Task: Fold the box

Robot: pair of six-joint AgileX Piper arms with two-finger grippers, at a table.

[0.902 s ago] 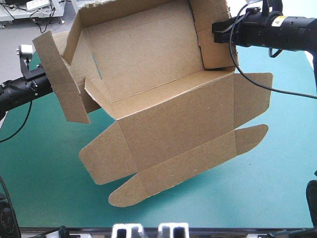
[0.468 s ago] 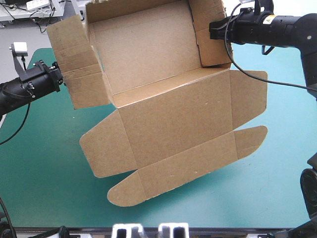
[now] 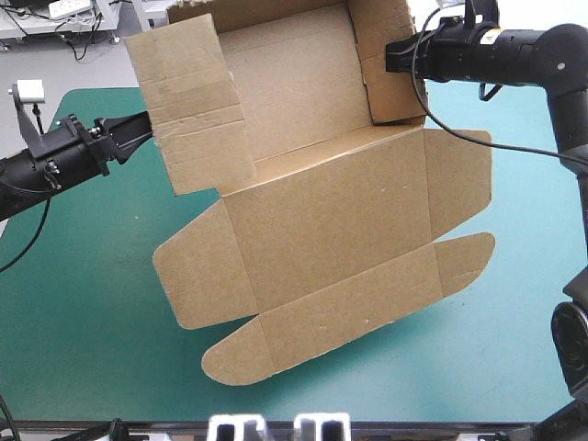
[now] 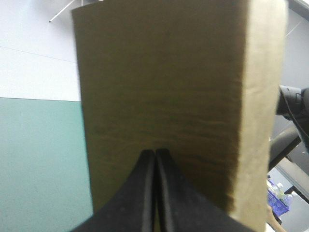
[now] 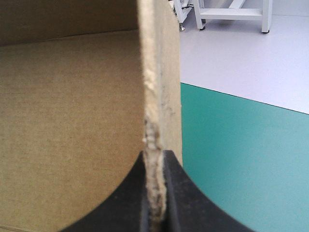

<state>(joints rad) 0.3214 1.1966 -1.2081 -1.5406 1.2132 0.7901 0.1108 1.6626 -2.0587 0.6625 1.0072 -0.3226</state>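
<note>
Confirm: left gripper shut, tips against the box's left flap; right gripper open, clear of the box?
Wrong on the right gripper: the right wrist view shows it shut on a wall of the box. The left gripper is shut against the left flap, as stated.

My left arm [image 3: 46, 165] comes in from the left side, almost level, and reaches toward the middle. My left gripper [image 3: 142, 131] has its fingers [image 4: 140, 193] pressed together into one point with nothing between them, and the tips are against the box [image 3: 322, 230]. My right arm [image 3: 514, 55] is raised at the far right and bent at the elbow, with the forearm level and pointing left. My right gripper [image 3: 393, 57] is almost closed, pinching a wall of the box between its fingers [image 5: 178, 193].
</note>
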